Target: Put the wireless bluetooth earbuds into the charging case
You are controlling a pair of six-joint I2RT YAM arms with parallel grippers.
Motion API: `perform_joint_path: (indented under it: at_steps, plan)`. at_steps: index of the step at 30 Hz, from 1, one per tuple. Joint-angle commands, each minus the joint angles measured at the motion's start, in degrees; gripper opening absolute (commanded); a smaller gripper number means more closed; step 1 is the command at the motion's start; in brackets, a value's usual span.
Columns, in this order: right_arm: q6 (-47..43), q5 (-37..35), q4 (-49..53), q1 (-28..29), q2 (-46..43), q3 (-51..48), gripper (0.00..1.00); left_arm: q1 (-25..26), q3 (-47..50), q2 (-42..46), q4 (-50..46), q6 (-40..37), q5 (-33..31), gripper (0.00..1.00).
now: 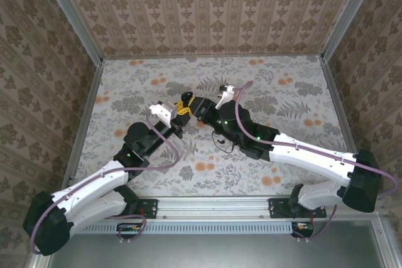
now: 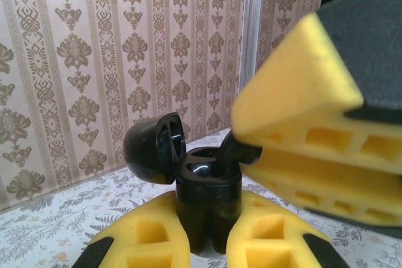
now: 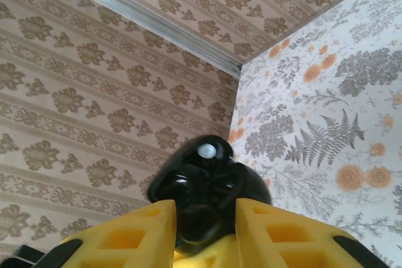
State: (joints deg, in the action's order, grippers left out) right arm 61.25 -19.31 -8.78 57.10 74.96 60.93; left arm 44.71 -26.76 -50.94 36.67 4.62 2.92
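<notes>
At the middle of the top external view, the two arms are seen meeting tip to tip above the flower-patterned bench [image 1: 282,92], with the left end effector [image 1: 182,110] just left of the right end effector [image 1: 200,108]. In the left wrist view, the left end effector [image 2: 207,218] is closed on the black charging case [image 2: 207,186], which is held upright between the yellow pads at the bottom centre of the frame. The lid [image 2: 151,149] of the case is swung open and hangs to the left of the body. From the right of that frame the right end effector [image 2: 242,149] is reached in, its two yellow fingers stacked one above the other with only a narrow gap between them. A black earbud [image 2: 226,152] is seen at their tips, tilted, and its lower end is set at the open mouth of the case; how far it is seated cannot be told. In the right wrist view, a glossy black shape [image 3: 201,186] with a pale dot is framed between the yellow pads of the right end effector [image 3: 206,218] at the bottom centre. Whether earbud or case is seen there cannot be told. The patterned wall [image 2: 75,61] is visible behind the case.
</notes>
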Motion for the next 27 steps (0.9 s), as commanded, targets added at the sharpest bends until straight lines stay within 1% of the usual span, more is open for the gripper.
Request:
perform_joint_path:
  at_steps: [1,6,9,11,15,17,19,23,25,27]
  plan:
    - [-1.74,-0.63,3.30,0.55,-1.42,1.38,0.33,0.44,-1.71,0.52,4.12,-0.84,-0.35,0.00]
    - [-2.84,-0.65,5.04,0.56,-2.72,2.13,0.44,0.44,-1.71,0.58,3.72,-0.66,-0.07,0.00]
    - [-4.79,-1.07,7.05,0.54,-4.99,2.83,0.49,0.40,-1.62,0.70,3.18,-0.84,0.16,0.00]
    - [-6.90,-1.34,10.25,0.51,-6.65,4.28,0.52,0.39,-1.55,0.75,3.04,-0.83,0.58,0.00]
    - [-11.73,0.02,17.96,-0.25,-9.38,8.08,0.55,0.07,-1.81,0.82,2.07,-0.83,2.75,0.00]
    - [-14.31,2.68,22.93,-1.70,-10.33,10.80,0.54,-0.39,-1.97,0.92,1.53,-0.44,4.64,0.00]
    - [-16.61,7.77,28.13,-3.86,-10.45,13.80,0.53,-1.34,-2.04,1.00,1.30,0.78,7.05,0.00]
    - [-20.69,17.79,37.48,-9.33,-8.50,18.79,0.45,-4.27,-2.33,0.31,1.96,4.91,13.94,0.00]
    - [-21.00,22.98,39.10,-11.93,-7.59,19.40,0.40,-5.60,-2.54,-0.23,2.97,6.82,17.84,0.00]
    - [-21.47,26.28,39.19,-13.51,-7.22,19.14,0.35,-6.66,-2.92,-0.80,3.58,8.43,21.88,0.00]
